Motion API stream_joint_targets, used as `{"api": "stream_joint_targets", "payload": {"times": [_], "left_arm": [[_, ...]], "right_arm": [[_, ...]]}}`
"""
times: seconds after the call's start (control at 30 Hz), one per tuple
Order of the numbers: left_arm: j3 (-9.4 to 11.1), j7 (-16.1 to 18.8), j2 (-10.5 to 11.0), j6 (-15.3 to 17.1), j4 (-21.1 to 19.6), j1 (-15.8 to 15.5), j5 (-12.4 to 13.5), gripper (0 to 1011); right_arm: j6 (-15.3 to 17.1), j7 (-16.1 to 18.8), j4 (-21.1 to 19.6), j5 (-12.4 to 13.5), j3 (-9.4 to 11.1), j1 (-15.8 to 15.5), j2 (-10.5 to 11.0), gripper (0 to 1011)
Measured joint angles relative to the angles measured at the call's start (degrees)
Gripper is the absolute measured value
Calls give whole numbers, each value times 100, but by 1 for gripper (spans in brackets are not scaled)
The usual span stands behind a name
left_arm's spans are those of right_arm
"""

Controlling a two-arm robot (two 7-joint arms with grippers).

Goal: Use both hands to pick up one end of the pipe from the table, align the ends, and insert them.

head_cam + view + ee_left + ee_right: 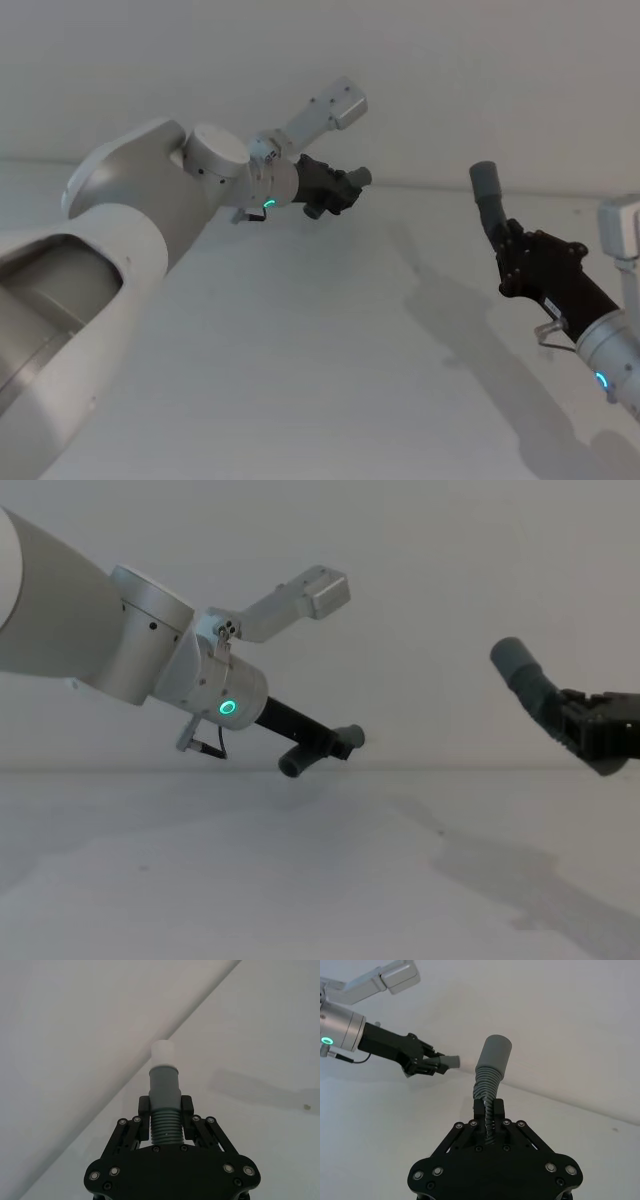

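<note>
Over the pale table [300, 380], both raised clear of it, the right gripper [516, 248] clamps the hose [487, 1085] below its upturned cuff [484, 178], and farther back, well apart, the left gripper [348, 188] pinches the elbow [164, 1110].

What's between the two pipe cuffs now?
Nothing: the head view shows only air above the pale matte table between the left end effector's narrow grey cuff and the right end effector's wider grey cuff.
</note>
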Motion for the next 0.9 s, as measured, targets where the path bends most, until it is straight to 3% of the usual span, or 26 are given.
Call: {"api": "stream_joint_targets", "payload": {"times": [0.57, 0.9], "left_arm": [[0, 0, 0, 0, 0, 0, 0, 347], [0, 0, 0, 0, 0, 0, 0, 347]], "right_arm": [[-198, -763, -790, 28, 296, -911, -239, 82], [-221, -855, -883, 30, 333, -1024, -268, 81]]}}
